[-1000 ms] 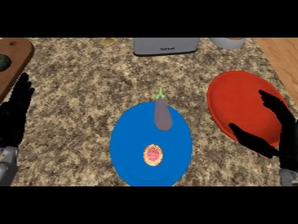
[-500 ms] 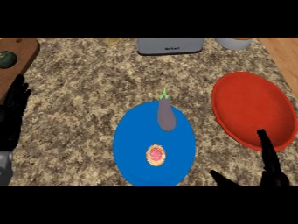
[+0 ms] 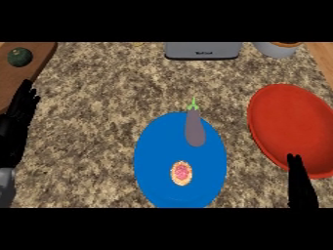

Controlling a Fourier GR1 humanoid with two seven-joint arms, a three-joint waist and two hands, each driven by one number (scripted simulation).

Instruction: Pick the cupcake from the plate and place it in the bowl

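Observation:
A small cupcake [image 3: 181,173] with pink and orange topping sits on the near part of the blue plate [image 3: 155,156]. A purple eggplant [image 3: 194,128] lies on the plate's far part. The red bowl [image 3: 296,128] stands to the plate's right. My left hand [image 3: 10,129] rests open at the left edge, fingers up. Of my right hand [image 3: 299,186] only straight fingers show at the lower right, near the bowl's front rim and well right of the cupcake.
A wooden board [image 3: 3,78] with a dark green round thing [image 3: 19,56] lies at the far left. A grey appliance [image 3: 202,50] and a white container [image 3: 279,49] stand along the back edge. Speckled counter [image 3: 111,102] lies between.
My right hand has pulled back from over the bowl toward the lower edge, so only fingers show. The left hand stays where it was.

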